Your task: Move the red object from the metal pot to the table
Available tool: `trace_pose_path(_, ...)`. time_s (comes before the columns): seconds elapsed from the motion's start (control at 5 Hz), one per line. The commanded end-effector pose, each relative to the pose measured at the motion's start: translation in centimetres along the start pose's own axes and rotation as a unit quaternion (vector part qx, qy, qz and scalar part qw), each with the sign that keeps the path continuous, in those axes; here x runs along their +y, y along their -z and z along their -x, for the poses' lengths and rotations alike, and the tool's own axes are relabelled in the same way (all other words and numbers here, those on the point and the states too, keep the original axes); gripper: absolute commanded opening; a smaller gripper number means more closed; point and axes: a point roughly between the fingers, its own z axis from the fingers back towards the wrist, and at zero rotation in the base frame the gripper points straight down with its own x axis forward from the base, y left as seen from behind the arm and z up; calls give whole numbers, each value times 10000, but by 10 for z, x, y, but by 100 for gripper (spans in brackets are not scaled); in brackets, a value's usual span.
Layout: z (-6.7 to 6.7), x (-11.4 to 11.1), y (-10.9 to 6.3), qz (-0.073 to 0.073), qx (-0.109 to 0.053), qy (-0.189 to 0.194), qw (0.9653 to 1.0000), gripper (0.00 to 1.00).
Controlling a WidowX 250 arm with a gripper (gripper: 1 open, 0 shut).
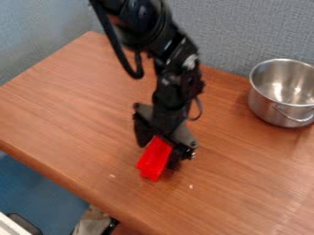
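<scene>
Red block on the bench near its front edge, tool down over it, pot standing empty at the far right.

Nearest, the red object lies on the bench close to the rounded front edge; it is a ridged, straight-sided bar, probably light and stiff, perhaps a little slick, best taken across its narrow width near the middle. The tool points down over the block's far end with its jaws spread wide to either side; whether they touch it cannot be told. The bench is reddish wood-grain, matte. Farther back, towards the right edge, the metal pot is round, shiny steel with a rolled rim.
</scene>
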Motion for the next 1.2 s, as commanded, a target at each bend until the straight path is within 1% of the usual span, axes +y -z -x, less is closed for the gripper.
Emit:
trace_pose_path(0.0, -12, 9, 1, 52, -97, 267, 9996, 0)
trace_pose_path(0.2, -27, 18, -6, 163, -212, 348, 9990, 0)
trace_pose_path(0.4, -39, 25, -14, 239, -301, 407, 9984, 0)
trace_pose_path(0.6, -38, 37, -48, 69, -263, -427, 9987, 0)
trace_pose_path(0.8, -32, 50, -79, 80, -273, -1256, 9917, 0)
trace_pose_path(1.0, -29, 57, -85, 282, -383, -1371, 9894, 0)
